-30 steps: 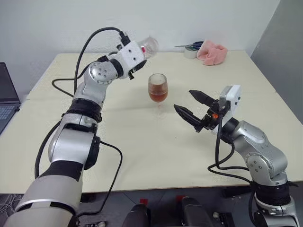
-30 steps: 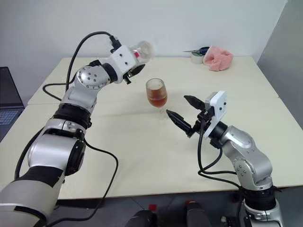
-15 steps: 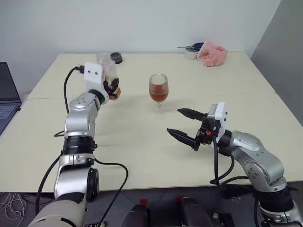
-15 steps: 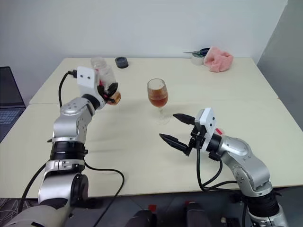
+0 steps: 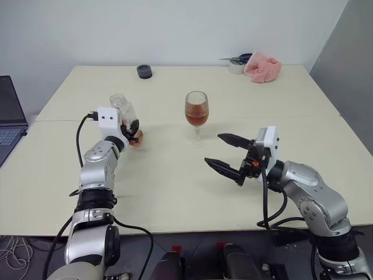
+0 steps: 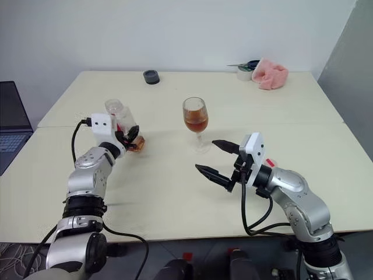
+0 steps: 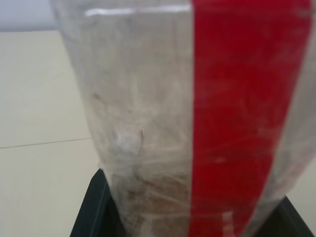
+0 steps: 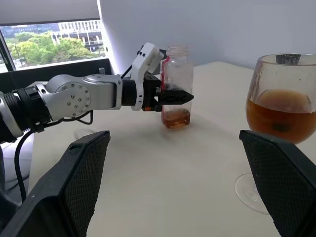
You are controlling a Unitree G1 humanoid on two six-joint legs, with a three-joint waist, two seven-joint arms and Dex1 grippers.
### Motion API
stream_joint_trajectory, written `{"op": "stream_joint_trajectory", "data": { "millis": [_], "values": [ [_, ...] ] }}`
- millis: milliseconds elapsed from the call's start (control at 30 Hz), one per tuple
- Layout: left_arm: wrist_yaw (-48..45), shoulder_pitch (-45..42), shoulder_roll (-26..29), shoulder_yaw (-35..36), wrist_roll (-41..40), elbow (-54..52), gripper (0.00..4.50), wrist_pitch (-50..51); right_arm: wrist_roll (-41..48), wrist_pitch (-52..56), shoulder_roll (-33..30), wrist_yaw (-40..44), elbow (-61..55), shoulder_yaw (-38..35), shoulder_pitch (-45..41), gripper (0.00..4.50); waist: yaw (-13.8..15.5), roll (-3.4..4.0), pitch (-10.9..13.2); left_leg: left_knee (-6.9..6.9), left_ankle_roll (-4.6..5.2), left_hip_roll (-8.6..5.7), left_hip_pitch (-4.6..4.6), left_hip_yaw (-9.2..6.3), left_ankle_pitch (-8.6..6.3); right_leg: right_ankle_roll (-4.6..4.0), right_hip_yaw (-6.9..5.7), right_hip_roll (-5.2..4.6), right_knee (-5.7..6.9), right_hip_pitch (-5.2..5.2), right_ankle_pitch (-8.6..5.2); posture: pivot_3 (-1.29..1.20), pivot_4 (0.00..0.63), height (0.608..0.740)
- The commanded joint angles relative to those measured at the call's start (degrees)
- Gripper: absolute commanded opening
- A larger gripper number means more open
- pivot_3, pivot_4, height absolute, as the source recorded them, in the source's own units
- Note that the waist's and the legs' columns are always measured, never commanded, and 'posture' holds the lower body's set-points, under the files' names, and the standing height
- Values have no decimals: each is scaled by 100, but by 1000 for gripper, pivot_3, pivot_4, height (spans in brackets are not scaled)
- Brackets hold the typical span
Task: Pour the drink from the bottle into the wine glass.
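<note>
The pouring looks as good as finished from where I stand. The clear stemmed wine glass stands upright in the middle of the pale tabletop, its bowl roughly half full of translucent amber drink. The small clear plastic bottle with the red label strip is upright again, well to the left of the glass, with only a shallow layer of the same amber liquid at its bottom. The left gripper has its black fingers pinching the bottle low on the body. I judge the bottle to be at or just above the tabletop; whether its base actually rests there I cannot tell. What seems left is letting go and drawing the arm away.

The right gripper hovers near the glass on its right, fingers spread wide, holding nothing.

The bottle's mouth is open and I see no red cap; a black round lid lies far back on the tabletop. Close up, the bottle blocks the left wrist's outlook.
</note>
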Motion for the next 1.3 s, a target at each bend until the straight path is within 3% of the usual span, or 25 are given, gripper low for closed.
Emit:
{"op": "stream_joint_trajectory", "data": {
  "millis": [33, 400, 700, 1033, 1300],
  "values": [
    [-80, -62, 59, -84, 30, 87, 1677, -449, -26, -93, 19, -31, -53, -92, -111, 4500, 0, 0, 0, 0, 0, 0, 0, 0, 0, 0, 0, 0, 0, 0, 0, 0, 150, 740],
    [-145, -56, 71, -102, -49, 416, 1677, -689, -35, -62, 19, -77, -50, -100, -130, 4500, -1, -1, -1, -1, 0, 0, 1, -1, 0, 0, 0, 0, -1, 1, 0, 0, 150, 740],
    [-218, 23, 110, -74, -141, 275, 4469, -611, -45, -78, 36, -63, -25, -78, -134, 4500, -2, -1, 0, -2, 1, 0, 1, -1, 0, 0, -1, 0, -1, 2, 0, 0, 150, 740],
    [-127, 687, 138, -250, -35, -664, 4469, 72, -273, -71, -6, -139, -108, -71, 205, 4500, 0, -1, 0, -3, 1, 0, 3, -7, -1, 0, 2, 0, -3, 4, 0, 0, 150, 740],
    [171, 2019, -24, -63, -287, -2951, 4469, 1067, -1589, 218, 414, -2177, -245, -143, 866, 4500, 2, -1, -1, -5, -2, 2, 3, -11, -2, 0, 14, -3, -3, 5, 0, 0, 150, 740]
  ]
}}
